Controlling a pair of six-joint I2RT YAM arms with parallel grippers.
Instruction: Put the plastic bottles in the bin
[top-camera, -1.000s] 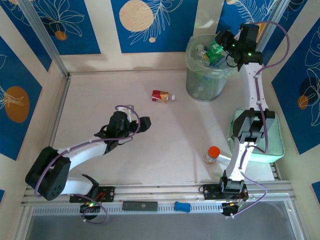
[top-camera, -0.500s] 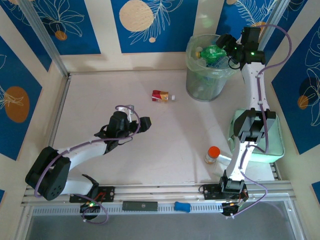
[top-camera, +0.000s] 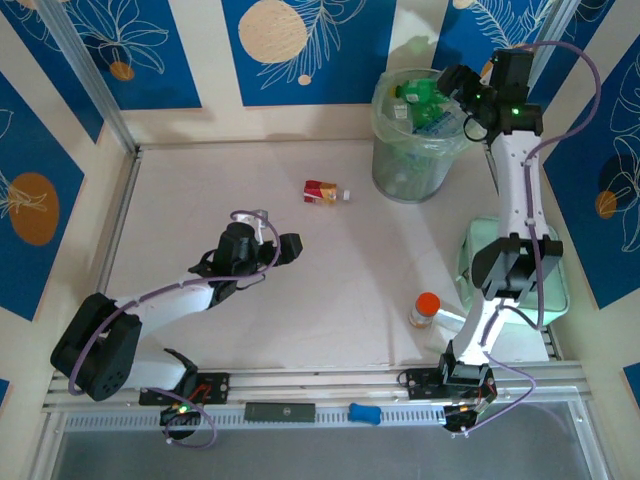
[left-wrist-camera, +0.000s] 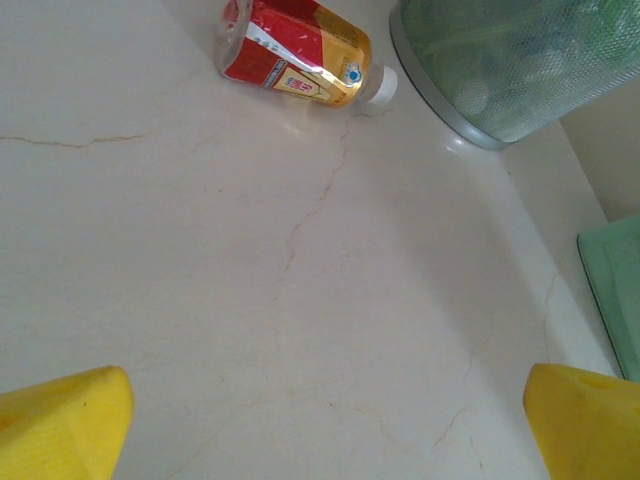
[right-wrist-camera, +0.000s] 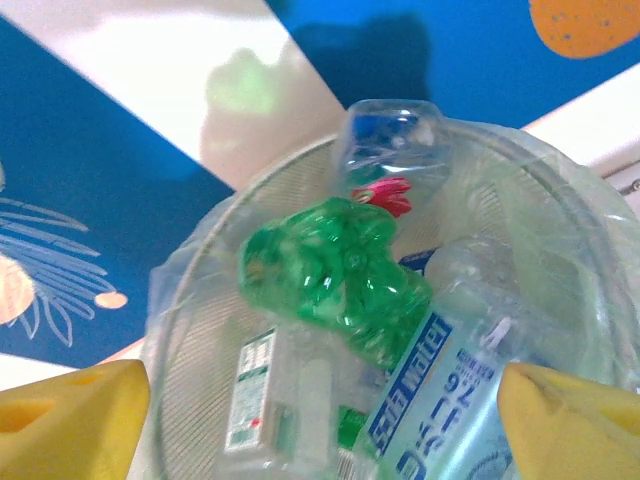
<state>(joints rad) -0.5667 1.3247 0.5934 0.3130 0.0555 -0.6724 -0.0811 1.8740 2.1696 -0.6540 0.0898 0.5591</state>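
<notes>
The red-and-gold bottle (left-wrist-camera: 295, 55) lies on its side on the table (top-camera: 200, 180), near the bin (top-camera: 400, 170) but not touching, white cap toward it. It looks empty: probably light, thin-walled and springy, its glossy label slippery and its round body apt to roll, so a grip across mid-body, square to its length, seems safest. The left gripper (left-wrist-camera: 320, 420) hovers short of it, fingers wide, empty. The right gripper (right-wrist-camera: 320, 400) hangs over the bin, fingers wide, above a crumpled green bottle (right-wrist-camera: 335, 275) on the pile

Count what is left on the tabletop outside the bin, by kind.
red-and-gold bottle: 1
orange-capped container: 1
mint-green tray: 1
clear item with a white label: 1
Total: 4
</notes>
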